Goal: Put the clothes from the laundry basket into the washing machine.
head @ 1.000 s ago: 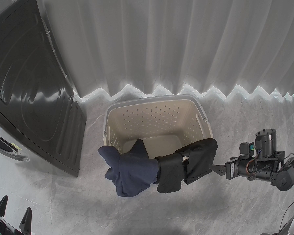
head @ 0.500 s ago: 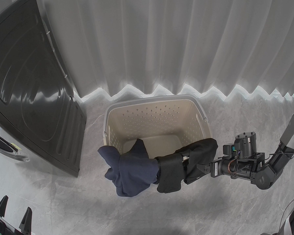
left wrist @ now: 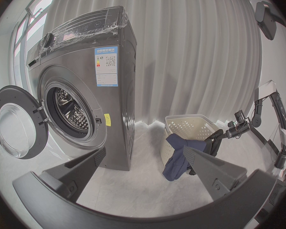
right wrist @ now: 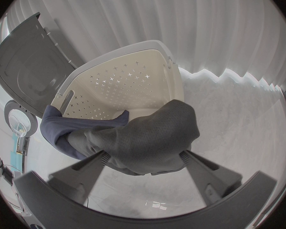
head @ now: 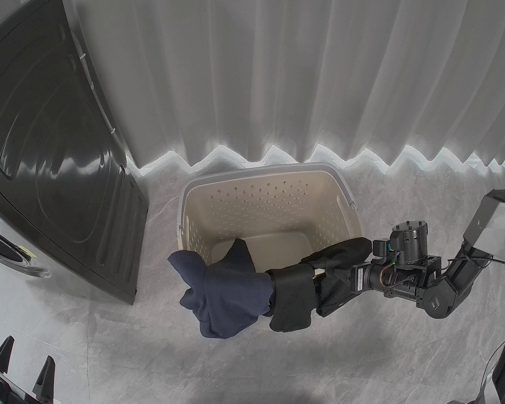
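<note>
The cream laundry basket (head: pixel 264 176) stands on the floor. A navy garment (head: pixel 225 294) and a black garment (head: pixel 297 301) hang over its near rim. My right gripper (head: pixel 343 279) is at the black garment's right end, its tips buried in the cloth. In the right wrist view this gripper (right wrist: pixel 142 155) is open, with the black garment (right wrist: pixel 149 140) bulging between the two spread fingers (right wrist: pixel 89 166). The washing machine (left wrist: pixel 85 89) stands left of the basket (left wrist: pixel 189 128), its round door (left wrist: pixel 17 121) swung open. My left gripper (left wrist: pixel 143 149) hangs open and empty, low at the left (head: pixel 22 363).
White curtains (head: pixel 297 63) close off the space behind the basket. The machine's dark side panel (head: pixel 56 152) stands close to the basket's left. Grey floor (head: pixel 151 354) lies open in front of the basket and the machine.
My right arm has moved left toward the basket, and its fingers have gone from just beside the black garment into the cloth. The left gripper and the clothes stay put.
</note>
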You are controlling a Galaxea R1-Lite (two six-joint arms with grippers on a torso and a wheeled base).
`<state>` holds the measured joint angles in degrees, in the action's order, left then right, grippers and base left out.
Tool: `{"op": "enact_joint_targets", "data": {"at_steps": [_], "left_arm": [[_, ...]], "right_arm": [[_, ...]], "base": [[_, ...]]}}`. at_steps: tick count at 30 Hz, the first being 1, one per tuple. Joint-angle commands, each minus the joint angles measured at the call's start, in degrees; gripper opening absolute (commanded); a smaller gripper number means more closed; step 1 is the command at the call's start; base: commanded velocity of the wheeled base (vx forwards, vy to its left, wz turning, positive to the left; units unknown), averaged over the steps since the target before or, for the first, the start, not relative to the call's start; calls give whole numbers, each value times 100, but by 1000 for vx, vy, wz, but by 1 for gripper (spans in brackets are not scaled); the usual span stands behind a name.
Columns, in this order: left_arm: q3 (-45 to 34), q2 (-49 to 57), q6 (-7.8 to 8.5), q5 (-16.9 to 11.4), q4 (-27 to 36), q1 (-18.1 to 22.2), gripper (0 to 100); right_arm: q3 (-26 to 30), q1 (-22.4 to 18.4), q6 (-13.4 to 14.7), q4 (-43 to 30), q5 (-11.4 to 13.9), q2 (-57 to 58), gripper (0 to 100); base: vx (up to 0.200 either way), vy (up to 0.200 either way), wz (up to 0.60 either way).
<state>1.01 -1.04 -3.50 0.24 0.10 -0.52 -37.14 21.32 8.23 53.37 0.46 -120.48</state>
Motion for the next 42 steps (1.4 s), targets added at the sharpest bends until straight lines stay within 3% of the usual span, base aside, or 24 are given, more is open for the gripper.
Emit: {"op": "enact_joint_targets", "data": {"at_steps": [1,8,13,23,31,42], "left_arm": [[-92,77,-2,2,-1,0,100],[-92,77,-2,2,-1,0,100],[-92,77,-2,2,-1,0,100],[-92,77,-2,2,-1,0,100],[-92,77,-2,11,-1,0,100],[-92,68,42,2,-1,-9,100]], "right_arm": [[41,39,12,59,15,-19,0],[269,127,232,95,42,183,0],[594,223,241,95,50,631,0],[1122,680,601,7,-38,2494,0],[1280,1032,619,77,-319,3197,0],[1139,1067,504,24,-310,4305,0]], "base": [[0,0,0],[0,0,0],[0,0,0],[0,0,0],[0,0,0],[0,0,0]]}}
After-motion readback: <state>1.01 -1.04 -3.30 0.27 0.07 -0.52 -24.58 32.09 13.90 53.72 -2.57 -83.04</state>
